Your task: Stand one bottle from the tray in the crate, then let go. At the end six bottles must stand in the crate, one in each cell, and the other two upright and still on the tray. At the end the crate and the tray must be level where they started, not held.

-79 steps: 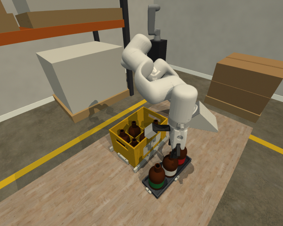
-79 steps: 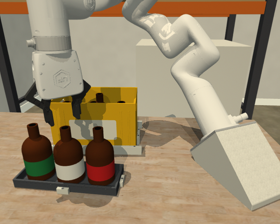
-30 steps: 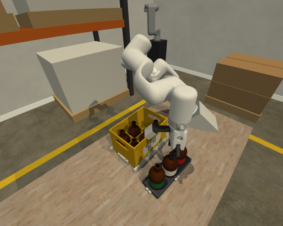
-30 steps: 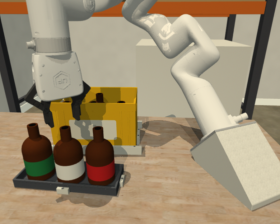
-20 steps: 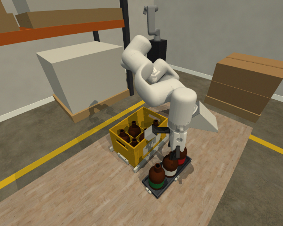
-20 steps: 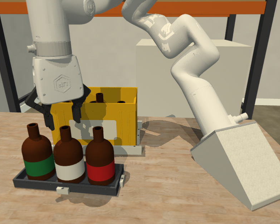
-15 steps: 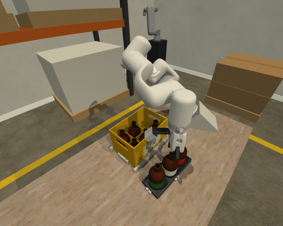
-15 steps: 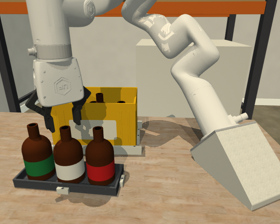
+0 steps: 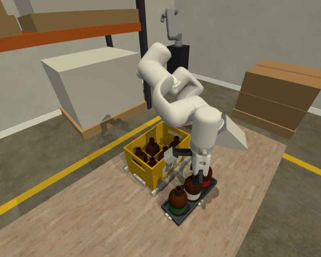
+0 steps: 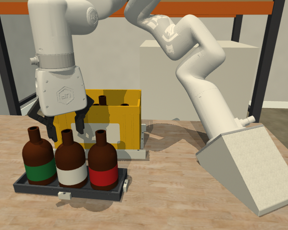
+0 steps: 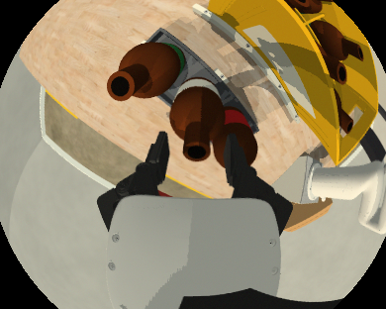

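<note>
The white-label bottle (image 9: 193,186) (image 10: 71,158) (image 11: 197,111) stands upright below the gripper (image 9: 197,181) (image 10: 68,136) (image 11: 197,143), neck (image 10: 67,138) (image 11: 197,141) seemingly lined up between. Its fingers (image 9: 201,176) (image 10: 81,126), partly open, hold nothing

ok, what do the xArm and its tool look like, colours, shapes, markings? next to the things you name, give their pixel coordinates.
Arm (image 9: 158,72) (image 10: 201,74): smooth off-white, rounded tubular links, glossy patches, a round cap with a hexagonal logo; greyer ring with a stubby connector above the tool. Tool (image 9: 197,179) (image 10: 66,135) (image 11: 197,143): off-white tapered housing, small screws, hexagon logo marked UF, two black jointed fingers. No sleeve.
</note>
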You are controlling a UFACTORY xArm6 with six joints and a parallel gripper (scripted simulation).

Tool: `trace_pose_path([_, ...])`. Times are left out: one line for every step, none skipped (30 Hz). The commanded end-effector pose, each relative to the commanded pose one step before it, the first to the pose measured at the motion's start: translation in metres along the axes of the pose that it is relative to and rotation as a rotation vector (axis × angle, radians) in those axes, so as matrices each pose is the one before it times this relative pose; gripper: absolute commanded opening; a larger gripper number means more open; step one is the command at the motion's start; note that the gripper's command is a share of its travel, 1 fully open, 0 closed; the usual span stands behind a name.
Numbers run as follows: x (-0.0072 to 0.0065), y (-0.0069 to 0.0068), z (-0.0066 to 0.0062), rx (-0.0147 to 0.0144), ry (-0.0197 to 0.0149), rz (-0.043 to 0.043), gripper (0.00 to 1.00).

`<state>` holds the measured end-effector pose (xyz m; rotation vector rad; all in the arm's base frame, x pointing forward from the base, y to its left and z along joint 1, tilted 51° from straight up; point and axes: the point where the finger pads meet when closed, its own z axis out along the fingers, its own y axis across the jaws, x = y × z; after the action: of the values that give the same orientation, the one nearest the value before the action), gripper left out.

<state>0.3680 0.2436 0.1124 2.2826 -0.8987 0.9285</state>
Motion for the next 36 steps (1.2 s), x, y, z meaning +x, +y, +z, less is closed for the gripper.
trace_pose_path([0.00024, -0.00096, 0.00229, 0.00359, -0.00059, 0.00119, 0.65])
trace_pose_path([0.0, 0.0, 0.0, 0.0, 0.0, 0.0, 0.65])
trace_pose_path([0.0, 0.0, 0.00076, 0.0, 0.0, 0.0, 0.65])
trace_pose_path([0.0, 0.0, 0.0007, 0.0, 0.00001, 0.0, 0.65])
trace_pose_path([0.0, 0.0, 0.00063, 0.0, 0.0, 0.0, 0.65])
trace_pose_path([0.0, 0.0, 0.00056, 0.0, 0.0, 0.0, 0.65])
trace_pose_path([0.0, 0.0, 0.0005, 0.0, 0.0, 0.0, 0.65])
trace_pose_path([0.0, 0.0, 0.00043, 0.0, 0.0, 0.0, 0.65])
trace_pose_path([0.0, 0.0, 0.00037, 0.0, 0.0, 0.0, 0.65])
trace_pose_path([0.0, 0.0, 0.00031, 0.0, 0.0, 0.0, 0.65])
trace_pose_path([0.0, 0.0, 0.00025, 0.0, 0.0, 0.0, 0.65])
trace_pose_path([0.0, 0.0, 0.00019, 0.0, 0.0, 0.0, 0.65])
trace_pose_path([0.0, 0.0, 0.00014, 0.0, 0.0, 0.0, 0.65])
trace_pose_path([0.0, 0.0, 0.0001, 0.0, 0.0, 0.0, 0.65])
trace_pose_path([0.0, 0.0, 0.00006, 0.0, 0.0, 0.0, 0.65])
trace_pose_path([0.0, 0.0, 0.00003, 0.0, 0.0, 0.0, 0.65])
trace_pose_path([0.0, 0.0, 0.00001, 0.0, 0.0, 0.0, 0.65])
trace_pose_path([0.0, 0.0, 0.0, 0.0, 0.0, 0.0, 0.65])
trace_pose_path([0.0, 0.0, 0.0, 0.0, 0.0, 0.0, 0.65])
trace_pose_path([0.0, 0.0, 0.0, 0.0, 0.0, 0.0, 0.65])
trace_pose_path([0.0, 0.0, 0.0, 0.0, 0.0, 0.0, 0.65])
trace_pose_path([0.0, 0.0, 0.0, 0.0, 0.0, 0.0, 0.65])
trace_pose_path([0.0, 0.0, 0.0, 0.0, 0.0, 0.0, 0.65])
trace_pose_path([0.0, 0.0, 0.0, 0.0, 0.0, 0.0, 0.65])
trace_pose_path([0.0, 0.0, 0.0, 0.0, 0.0, 0.0, 0.65])
trace_pose_path([0.0, 0.0, 0.0, 0.0, 0.0, 0.0, 0.65])
trace_pose_path([0.0, 0.0, 0.0, 0.0, 0.0, 0.0, 0.65])
trace_pose_path([0.0, 0.0, 0.0, 0.0, 0.0, 0.0, 0.65])
trace_pose_path([0.0, 0.0, 0.0, 0.0, 0.0, 0.0, 0.65])
trace_pose_path([0.0, 0.0, 0.0, 0.0, 0.0, 0.0, 0.0])
trace_pose_path([0.0, 0.0, 0.0, 0.0, 0.0, 0.0, 0.0])
trace_pose_path([0.0, 0.0, 0.0, 0.0, 0.0, 0.0, 0.0])
trace_pose_path([0.0, 0.0, 0.0, 0.0, 0.0, 0.0, 0.0])
trace_pose_path([0.0, 0.0, 0.0, 0.0, 0.0, 0.0, 0.0])
trace_pose_path([0.0, 0.0, 0.0, 0.0, 0.0, 0.0, 0.0])
trace_pose_path([0.0, 0.0, 0.0, 0.0, 0.0, 0.0, 0.0])
